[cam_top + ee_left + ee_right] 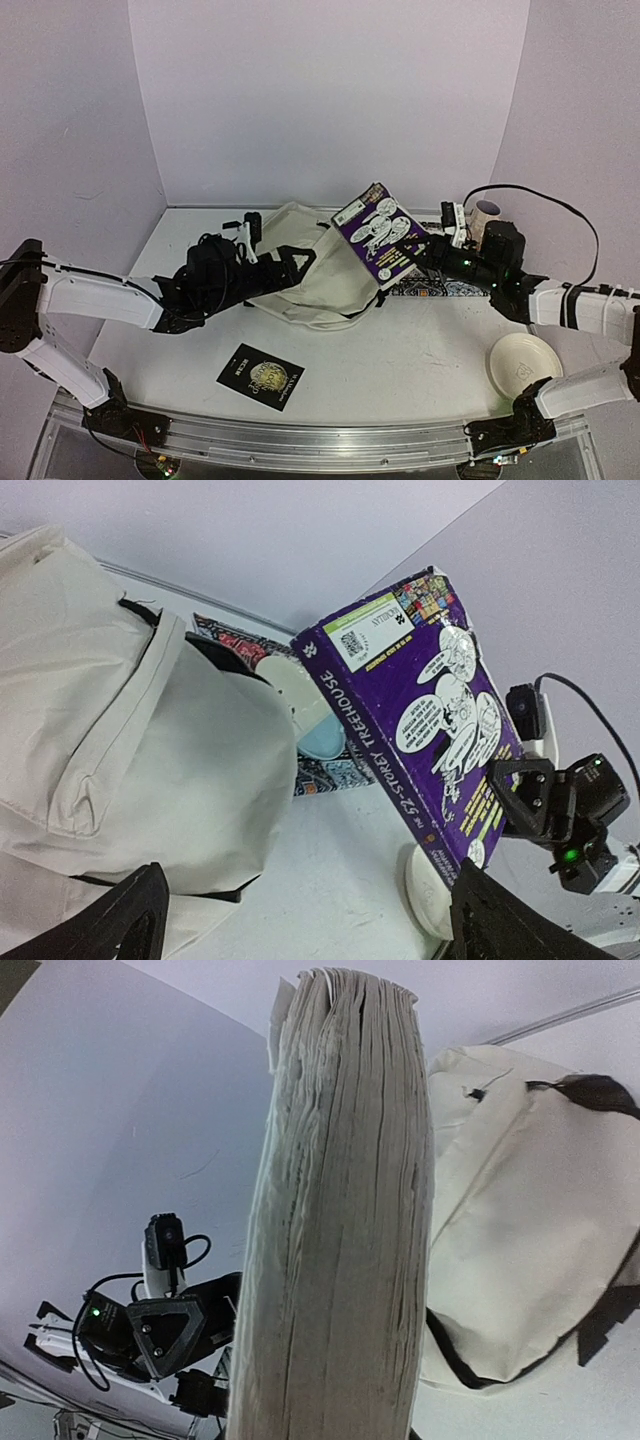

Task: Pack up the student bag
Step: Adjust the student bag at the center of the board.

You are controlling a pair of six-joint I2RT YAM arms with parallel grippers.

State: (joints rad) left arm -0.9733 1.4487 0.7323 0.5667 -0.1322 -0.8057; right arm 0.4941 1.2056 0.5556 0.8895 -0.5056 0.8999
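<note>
The student bag (300, 270), a large soft cream fabric backpack with black straps and zip lines, lies slumped on the white table (400, 350) between my two arms. It sits directly ahead of the left gripper (246, 236), and to the left of the right gripper (408, 262) in the overhead view. From the left wrist camera the bag (130, 750) fills the space ahead and to the left of the left gripper (307, 880), whose black fingers (130, 920) are spread wide with nothing between them. Whether they touch the fabric I cannot tell. The right gripper is clamped on the lower edge of a thick purple paperback book (378, 232) with cartoon speech bubbles on its cover. The book is held raised and tilted at the bag's right-hand side. From the right wrist camera only the book's pale page edges (340, 1220) show, rising straight ahead, with the bag (520, 1230) beyond them to the right. Beneath that gripper lies a flat black-and-white patterned item (440, 288). A round cream plate (522, 363) rests on the table beside the right arm. A small black square card with a gold emblem (260, 375) lies beside the left arm, nearer the table's front edge than its gripper.
</note>
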